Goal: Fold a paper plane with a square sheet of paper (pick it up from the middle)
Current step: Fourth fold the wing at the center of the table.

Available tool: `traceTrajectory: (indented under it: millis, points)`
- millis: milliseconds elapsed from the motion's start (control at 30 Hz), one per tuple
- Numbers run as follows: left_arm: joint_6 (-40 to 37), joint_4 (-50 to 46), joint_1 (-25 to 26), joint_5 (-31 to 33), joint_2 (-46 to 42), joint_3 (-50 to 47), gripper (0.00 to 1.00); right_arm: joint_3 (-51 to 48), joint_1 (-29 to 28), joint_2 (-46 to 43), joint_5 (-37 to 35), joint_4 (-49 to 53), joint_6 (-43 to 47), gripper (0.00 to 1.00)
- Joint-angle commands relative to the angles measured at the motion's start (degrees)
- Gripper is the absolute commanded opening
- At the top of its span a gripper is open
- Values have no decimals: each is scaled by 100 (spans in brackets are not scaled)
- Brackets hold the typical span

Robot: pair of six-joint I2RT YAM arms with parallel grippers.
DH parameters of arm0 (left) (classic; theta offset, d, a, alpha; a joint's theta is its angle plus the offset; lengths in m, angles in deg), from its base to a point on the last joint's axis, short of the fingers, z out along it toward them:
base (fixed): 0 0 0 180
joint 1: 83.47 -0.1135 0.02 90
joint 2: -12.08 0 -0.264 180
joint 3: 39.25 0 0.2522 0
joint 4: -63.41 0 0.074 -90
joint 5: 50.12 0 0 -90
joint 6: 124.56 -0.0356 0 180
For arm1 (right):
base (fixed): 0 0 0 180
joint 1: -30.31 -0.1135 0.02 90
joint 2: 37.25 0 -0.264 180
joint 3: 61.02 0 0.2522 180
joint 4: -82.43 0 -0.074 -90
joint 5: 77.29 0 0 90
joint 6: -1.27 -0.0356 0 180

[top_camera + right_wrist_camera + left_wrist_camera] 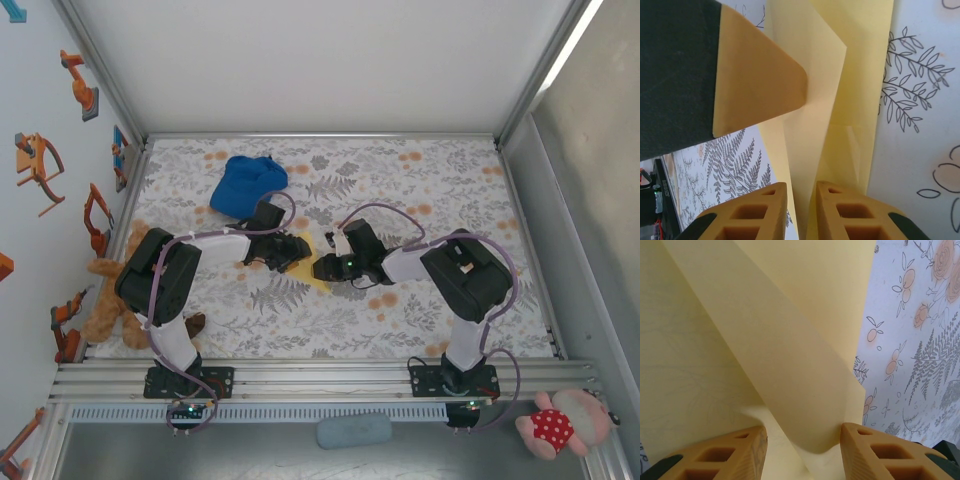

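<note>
On the far left a brown teddy bear (110, 300) lies at the edge of the flowery table (400, 320). A blue cap (247, 183) sits further back. In the middle of the table lies the yellow paper (790, 365), between the two grippers.

The left gripper (802, 432) has its fingers spread, with a lifted flap of the paper standing between them. The right gripper (801, 187) has its fingers close together around a raised fold. I cannot tell if they really squeeze it.

I think the job is partly done. The paper has folds and layers, but it is not yet a thin pointy plane. More folds are left.

I count one paper, one cap, two grippers, one teddy bear and one pink toy (555, 425) on the far right.
</note>
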Motion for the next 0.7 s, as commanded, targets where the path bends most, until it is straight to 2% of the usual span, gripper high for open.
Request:
traceTrajectory:
  millis: [0,667]
  points:
    - [-92,-804,76,215,429,-199,45,16,-28,155,131,-110,-10,20]
    - [-164,-966,78,206,398,-100,46,-164,178,218,466,-365,-174,5]
